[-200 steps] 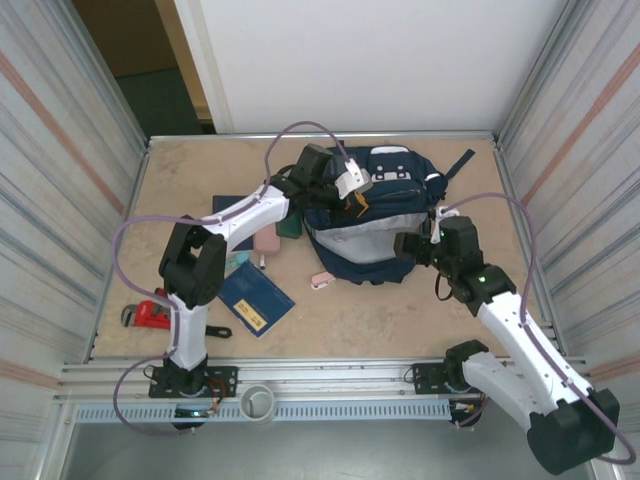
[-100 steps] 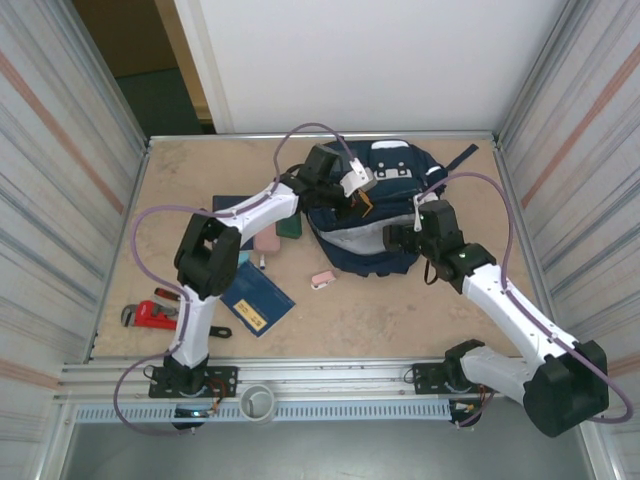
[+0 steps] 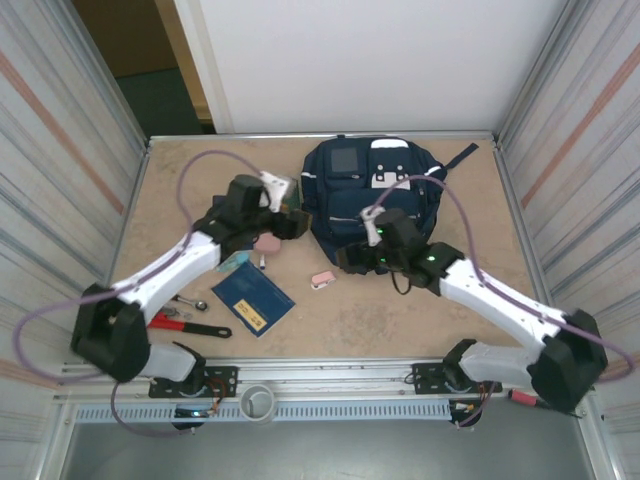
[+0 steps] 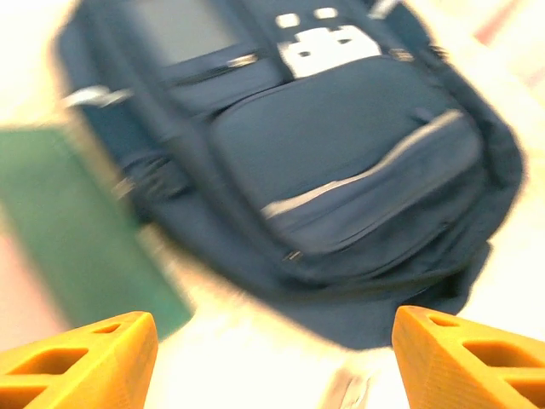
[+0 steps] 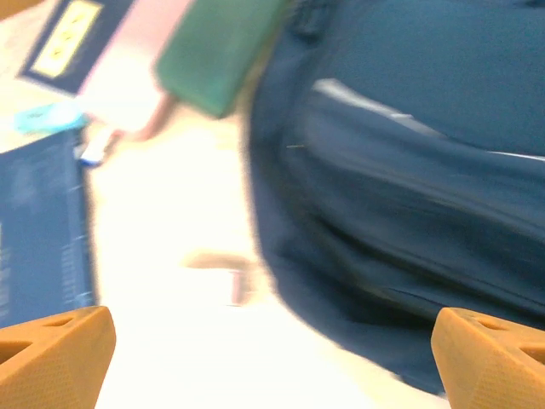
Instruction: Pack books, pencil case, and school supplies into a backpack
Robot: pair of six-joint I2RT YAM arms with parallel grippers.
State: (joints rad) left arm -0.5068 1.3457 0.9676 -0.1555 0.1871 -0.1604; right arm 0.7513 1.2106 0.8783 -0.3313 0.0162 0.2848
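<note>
Now: left gripper (image 4: 272,366) jaws spread wide, nothing between them. Backpack (image 4: 341,153) lies flat straight ahead of the fingertips, front pocket up. Green book (image 4: 85,230) ahead and to the left, just beside the bag. Right gripper (image 5: 272,358) jaws also wide, empty. Ahead and to their right, the backpack's lower edge; to their left, a navy booklet (image 5: 38,230); pink case (image 5: 136,77) farther ahead, view blurred. From above, small pink eraser (image 3: 321,279) on the table (image 3: 400,310), just beside the right jaws.
</note>
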